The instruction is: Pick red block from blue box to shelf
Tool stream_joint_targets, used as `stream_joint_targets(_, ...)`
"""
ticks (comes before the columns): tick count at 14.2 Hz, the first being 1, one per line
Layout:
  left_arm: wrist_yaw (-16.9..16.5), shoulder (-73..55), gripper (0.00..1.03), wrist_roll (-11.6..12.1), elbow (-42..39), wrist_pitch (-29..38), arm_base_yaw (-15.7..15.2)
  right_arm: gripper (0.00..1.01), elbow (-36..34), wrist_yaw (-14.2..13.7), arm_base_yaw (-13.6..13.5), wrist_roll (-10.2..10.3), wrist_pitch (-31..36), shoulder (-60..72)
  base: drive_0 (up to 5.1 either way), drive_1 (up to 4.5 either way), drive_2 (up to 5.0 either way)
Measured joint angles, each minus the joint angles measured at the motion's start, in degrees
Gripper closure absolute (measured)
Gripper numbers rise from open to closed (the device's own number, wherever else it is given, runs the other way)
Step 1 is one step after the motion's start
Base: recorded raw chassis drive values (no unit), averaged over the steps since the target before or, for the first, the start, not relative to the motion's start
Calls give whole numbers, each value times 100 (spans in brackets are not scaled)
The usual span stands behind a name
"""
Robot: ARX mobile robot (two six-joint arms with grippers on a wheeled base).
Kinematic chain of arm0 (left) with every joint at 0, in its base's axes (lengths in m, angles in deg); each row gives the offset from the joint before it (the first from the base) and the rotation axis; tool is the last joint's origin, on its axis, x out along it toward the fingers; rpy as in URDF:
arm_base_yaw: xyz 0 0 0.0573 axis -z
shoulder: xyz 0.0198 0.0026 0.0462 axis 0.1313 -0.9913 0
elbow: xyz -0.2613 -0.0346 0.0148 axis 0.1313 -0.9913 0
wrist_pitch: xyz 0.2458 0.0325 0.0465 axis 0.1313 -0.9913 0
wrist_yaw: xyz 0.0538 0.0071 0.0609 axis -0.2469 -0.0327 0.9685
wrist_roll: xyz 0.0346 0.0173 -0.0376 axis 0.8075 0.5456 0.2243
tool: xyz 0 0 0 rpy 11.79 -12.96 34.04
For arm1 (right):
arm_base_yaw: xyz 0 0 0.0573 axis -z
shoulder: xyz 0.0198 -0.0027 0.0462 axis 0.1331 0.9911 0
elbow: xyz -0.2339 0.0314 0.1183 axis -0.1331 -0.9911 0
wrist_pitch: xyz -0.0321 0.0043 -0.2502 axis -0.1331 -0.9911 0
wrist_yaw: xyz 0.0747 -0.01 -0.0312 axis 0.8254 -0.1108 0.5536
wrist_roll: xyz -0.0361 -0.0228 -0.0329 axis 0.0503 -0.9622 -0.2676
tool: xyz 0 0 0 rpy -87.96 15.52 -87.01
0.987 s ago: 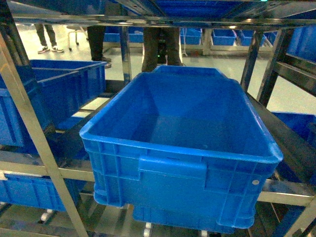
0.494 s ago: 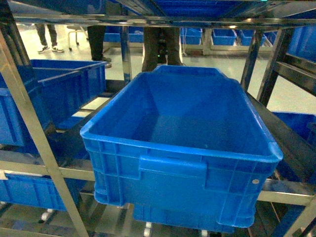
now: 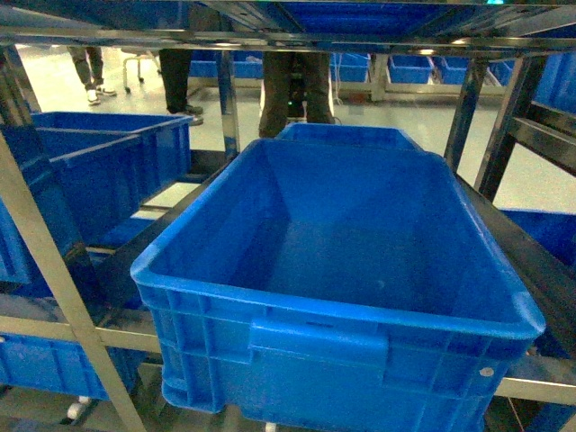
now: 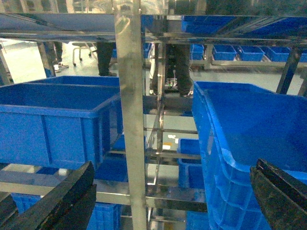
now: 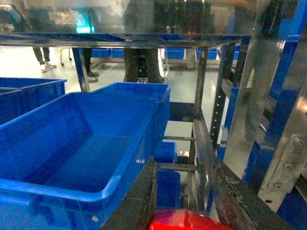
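Steel uprights of the shelf [image 3: 54,270] stand at your left, with dark blue crates on its tiers. Your left gripper [image 4: 172,191] hangs beside one upright, jaws spread wide and empty. In the middle sits a large dark blue crate [image 3: 342,270], nothing visible inside. At right, your right gripper [image 5: 184,201] has its jaws pinching the red block [image 5: 184,221], so the carry step looks underway; next, I judge, you reach forward over the crate and release. Compared with a second ago, the crate fills more of the head view, so you seem closer.
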Motion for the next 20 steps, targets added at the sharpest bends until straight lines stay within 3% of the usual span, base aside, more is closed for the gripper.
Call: stream_joint_targets(20,2,0,5,0,0,-24,0,73,0,0,0,0,-9,2,0,0,0)
